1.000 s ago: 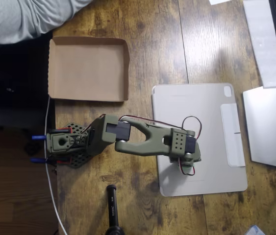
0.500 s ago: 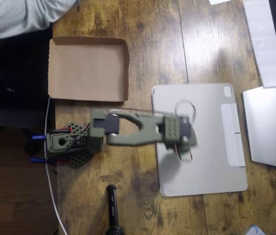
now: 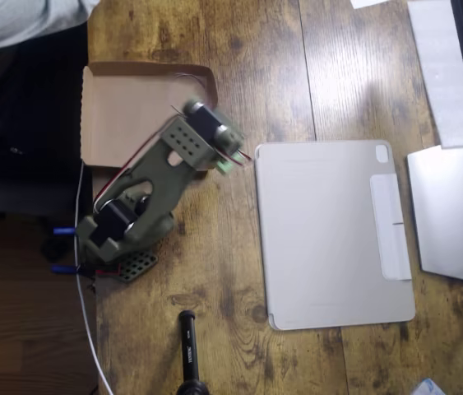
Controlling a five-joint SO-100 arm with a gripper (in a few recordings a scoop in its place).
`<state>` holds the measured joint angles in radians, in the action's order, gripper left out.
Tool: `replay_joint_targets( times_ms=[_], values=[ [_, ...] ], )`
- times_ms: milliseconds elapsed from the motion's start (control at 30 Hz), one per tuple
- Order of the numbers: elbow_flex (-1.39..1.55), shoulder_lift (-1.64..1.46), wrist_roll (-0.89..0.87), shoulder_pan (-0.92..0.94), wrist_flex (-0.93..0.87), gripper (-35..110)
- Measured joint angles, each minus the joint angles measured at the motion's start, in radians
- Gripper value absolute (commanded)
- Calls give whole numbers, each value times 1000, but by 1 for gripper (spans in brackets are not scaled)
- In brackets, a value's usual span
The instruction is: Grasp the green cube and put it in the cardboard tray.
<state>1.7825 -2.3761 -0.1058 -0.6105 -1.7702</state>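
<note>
Gripper [image 3: 224, 161] clamps the green cube [image 3: 225, 166] (we note slight blur); cardboard tray [image 3: 132, 107] rim just left, grey tablet cover [image 3: 330, 230] right.

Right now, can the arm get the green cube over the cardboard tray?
Probably yes. The pincer carries the green cube just past the right rim of the cardboard tray, over the wooden table. Nothing stands between them, and the tray's floor looks bare.
</note>
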Motion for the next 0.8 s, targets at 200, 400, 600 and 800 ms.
replay_joint_targets(
  times_ms=[200,400,600,800],
  values=[
    [31,-6,-72,-178,-6,3],
    [32,-11,-97,-250,11,4],
    [55,-17,-117,-252,49,7],
    [89,-18,-176,-311,87,7]
  ],
)
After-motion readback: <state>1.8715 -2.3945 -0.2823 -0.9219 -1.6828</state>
